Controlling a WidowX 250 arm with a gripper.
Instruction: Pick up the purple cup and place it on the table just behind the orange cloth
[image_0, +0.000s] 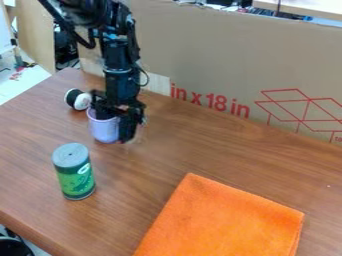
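Observation:
At the upper left of the table, the black gripper (119, 116) hangs low against a light purple cup (103, 130), overlapping its rim and right side. Whether it has hold of the cup is unclear. The cup stands upright, its opening partly hidden by the gripper. Just behind and left of the cup lies a small black and white object (79, 99). A green can with a grey lid (75, 172) stands upright nearer the front left. An orange cloth (224, 220) lies flat at the front right.
A large cardboard panel (200, 55) with red print stands along the back of the brown wooden table (200, 145). The table's left edge runs down toward the lower left corner, where a dark round object (13, 247) sits below it.

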